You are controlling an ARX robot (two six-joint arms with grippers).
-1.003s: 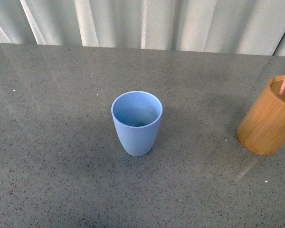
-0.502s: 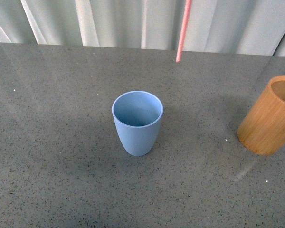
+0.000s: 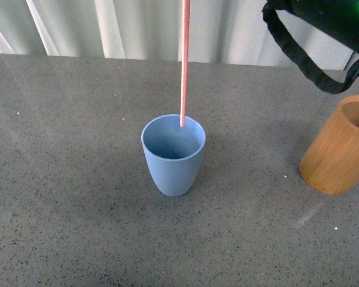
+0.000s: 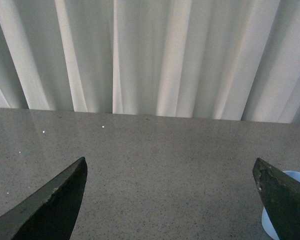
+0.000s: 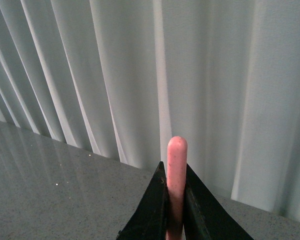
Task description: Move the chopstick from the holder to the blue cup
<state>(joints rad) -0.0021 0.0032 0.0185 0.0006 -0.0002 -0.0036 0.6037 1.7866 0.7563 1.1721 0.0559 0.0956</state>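
Note:
The pink chopstick [image 3: 183,66] hangs upright in the front view, its lower tip level with the far rim of the blue cup [image 3: 173,161] at the table's middle. In the right wrist view my right gripper [image 5: 175,172] is shut on the chopstick [image 5: 176,165], whose rounded end pokes out past the black fingertips. The bamboo holder [image 3: 338,149] stands at the right edge, with nothing showing in it. Part of my right arm [image 3: 323,30] shows at the top right. My left gripper [image 4: 170,175] is open over bare table, with a sliver of the blue cup [image 4: 295,180] by one finger.
The grey speckled table [image 3: 78,197] runs back to a pale pleated curtain [image 3: 137,27]. A black cable loop [image 3: 299,57] hangs from the right arm above the holder.
The chopstick has come out of the holder, moved left across the table and dropped until its tip reaches the blue cup's rim. The right arm has entered the top right.

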